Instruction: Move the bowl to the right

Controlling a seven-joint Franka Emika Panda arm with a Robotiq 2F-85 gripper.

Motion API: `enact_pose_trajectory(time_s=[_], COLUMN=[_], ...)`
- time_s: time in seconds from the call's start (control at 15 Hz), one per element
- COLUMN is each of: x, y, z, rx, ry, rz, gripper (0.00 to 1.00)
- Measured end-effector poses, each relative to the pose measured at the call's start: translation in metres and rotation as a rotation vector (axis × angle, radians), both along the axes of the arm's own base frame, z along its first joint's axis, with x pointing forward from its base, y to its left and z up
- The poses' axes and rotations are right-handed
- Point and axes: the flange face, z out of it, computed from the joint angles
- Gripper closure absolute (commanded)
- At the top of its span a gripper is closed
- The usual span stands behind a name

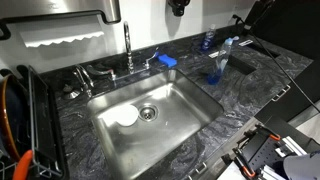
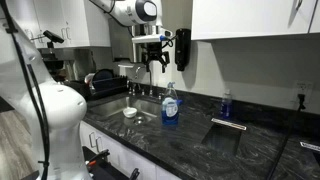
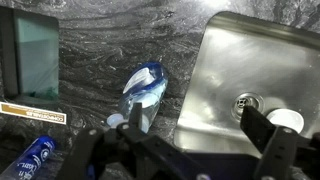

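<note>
The small white bowl [image 1: 124,117] sits on the floor of the steel sink [image 1: 190,108], just beside the round metal drain [image 1: 148,113]. It also shows in the other exterior view [image 2: 130,112] and at the right edge of the wrist view [image 3: 286,120]. My gripper [image 2: 153,62] hangs high above the counter, by the sink's edge, well clear of the bowl. In the wrist view its two fingers [image 3: 193,114] stand wide apart with nothing between them, over the sink's edge.
A blue dish soap bottle [image 1: 215,68] stands on the dark marble counter [image 1: 240,95] beside the sink. A second blue bottle [image 1: 206,42] stands further back. The faucet [image 1: 128,50] rises behind the sink, and a dish rack [image 1: 15,120] stands at the counter's end.
</note>
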Motion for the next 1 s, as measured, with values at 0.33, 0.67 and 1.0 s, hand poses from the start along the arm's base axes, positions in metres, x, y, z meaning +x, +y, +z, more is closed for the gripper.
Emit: enact_pose_trajectory(time_s=[0.33, 0.67, 1.0], x=[0.000, -0.001, -0.009], y=[0.000, 0.007, 0.042], z=[0.000, -0.006, -0.018], rx=[0.000, 0.008, 0.096], ry=[0.000, 0.012, 0.039], rz=[0.000, -0.079, -0.070], gripper=[0.00, 0.00, 0.00])
